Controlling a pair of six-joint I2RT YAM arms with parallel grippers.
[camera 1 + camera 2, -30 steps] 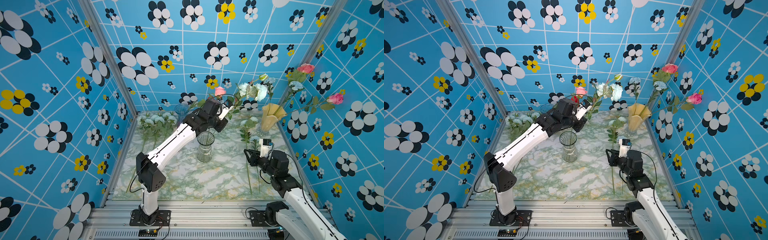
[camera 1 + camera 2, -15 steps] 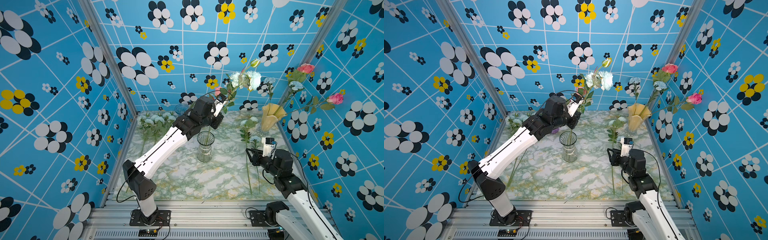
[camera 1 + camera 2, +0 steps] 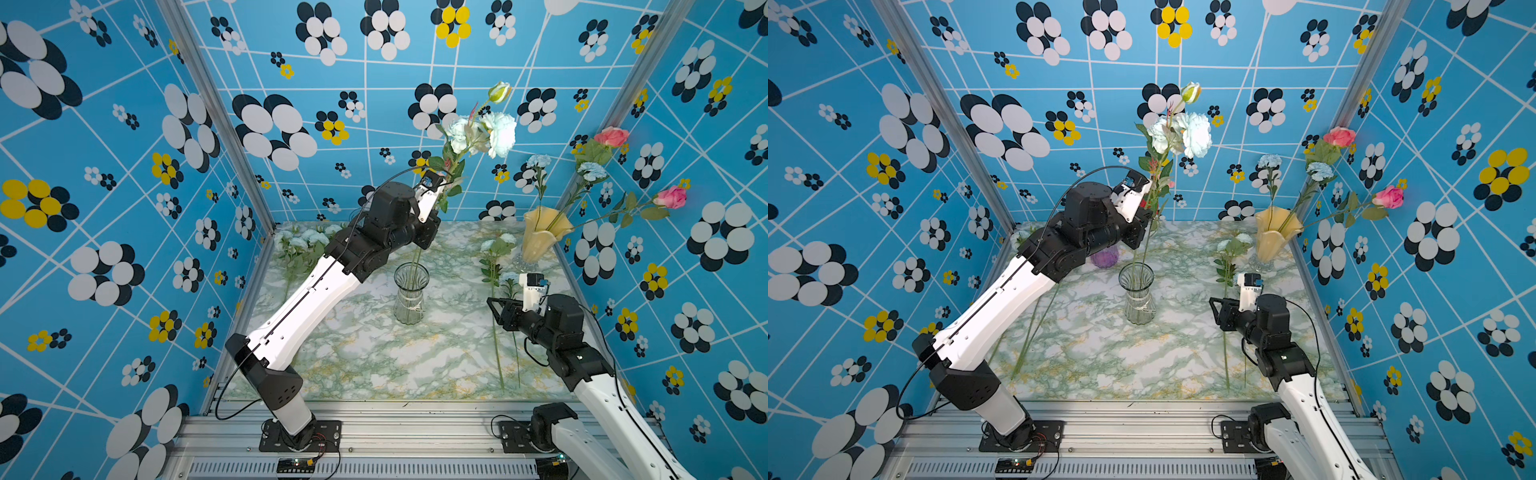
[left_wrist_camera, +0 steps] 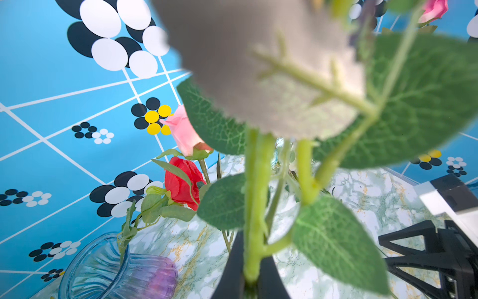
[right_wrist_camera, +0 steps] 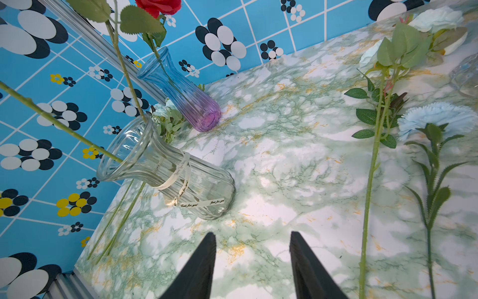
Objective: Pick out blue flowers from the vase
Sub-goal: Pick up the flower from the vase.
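Blue flowers (image 3: 500, 133) raised higher, stem (image 3: 417, 259) still in vase (image 3: 410, 297) | left gripper (image 4: 253, 259) pinching stem above vase | right gripper (image 5: 252, 234) spread, right of vase

Bright, even, diffuse light in every view, source unclear. Only faint soft shadows fell on the marble table (image 3: 374, 357). Both top views were sharp, but the walls (image 3: 104, 208) bowed at the edges from the wide lens. The blue flowers (image 3: 484, 135) looked washed near-white. In the left wrist view a big grey patch (image 4: 258, 64) was fully out of focus and the stem (image 4: 254, 196) was soft. The right wrist view was crisp, with small glints on the clear vase (image 5: 181, 181).
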